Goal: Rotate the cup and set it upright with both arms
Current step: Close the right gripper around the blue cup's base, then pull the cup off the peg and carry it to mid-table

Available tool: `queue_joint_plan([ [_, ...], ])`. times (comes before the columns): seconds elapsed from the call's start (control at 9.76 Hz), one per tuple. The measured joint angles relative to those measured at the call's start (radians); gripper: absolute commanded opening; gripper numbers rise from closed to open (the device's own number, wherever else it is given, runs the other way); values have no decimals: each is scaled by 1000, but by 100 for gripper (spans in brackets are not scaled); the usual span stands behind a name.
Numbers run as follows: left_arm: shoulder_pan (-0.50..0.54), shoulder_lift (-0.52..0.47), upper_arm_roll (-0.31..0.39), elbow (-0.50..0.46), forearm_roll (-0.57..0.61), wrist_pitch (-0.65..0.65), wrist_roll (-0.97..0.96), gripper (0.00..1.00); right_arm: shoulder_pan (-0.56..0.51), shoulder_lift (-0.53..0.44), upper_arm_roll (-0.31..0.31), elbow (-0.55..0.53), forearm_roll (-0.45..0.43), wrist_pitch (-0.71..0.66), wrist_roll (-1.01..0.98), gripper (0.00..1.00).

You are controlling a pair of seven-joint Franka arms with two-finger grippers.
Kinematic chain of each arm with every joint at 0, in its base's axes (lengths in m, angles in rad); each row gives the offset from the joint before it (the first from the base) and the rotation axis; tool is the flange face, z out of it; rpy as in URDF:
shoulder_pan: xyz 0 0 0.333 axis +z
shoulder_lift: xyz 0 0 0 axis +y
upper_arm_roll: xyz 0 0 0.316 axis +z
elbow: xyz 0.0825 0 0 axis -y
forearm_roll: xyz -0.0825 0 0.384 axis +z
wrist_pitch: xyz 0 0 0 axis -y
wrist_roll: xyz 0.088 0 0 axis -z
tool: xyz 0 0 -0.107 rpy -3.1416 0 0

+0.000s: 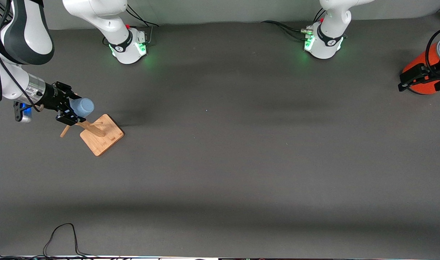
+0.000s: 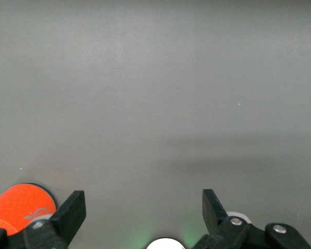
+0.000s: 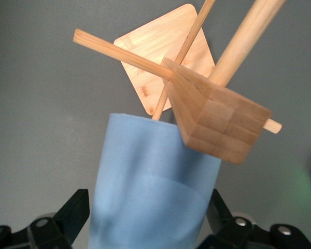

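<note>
Cup (image 1: 82,107) between right gripper's still-open, closing fingers over wooden rack (image 1: 101,134); judged light, stiff, slippery-walled. Left gripper (image 2: 144,207) spread, idle beside orange cylinder (image 1: 423,74).

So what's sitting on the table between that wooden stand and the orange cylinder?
Nothing: in the front view only bare grey table stretches from the wooden stand to the orange cylinder.

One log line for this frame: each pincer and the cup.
right pincer: just starting to close on cup, over rack | left pincer: open, waiting by orange cylinder
</note>
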Motion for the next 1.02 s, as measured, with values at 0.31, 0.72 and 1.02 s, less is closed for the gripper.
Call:
queue_joint_plan([
  [0.31,0,0,0,0,0,0,0,100,0,-2,0,1,4,0,2,52],
  [0.72,0,0,0,0,1,0,0,100,0,-3,0,2,4,0,10,51],
  [1.02,0,0,0,0,1,0,0,100,31,-8,6,23,5,-2,72,51],
])
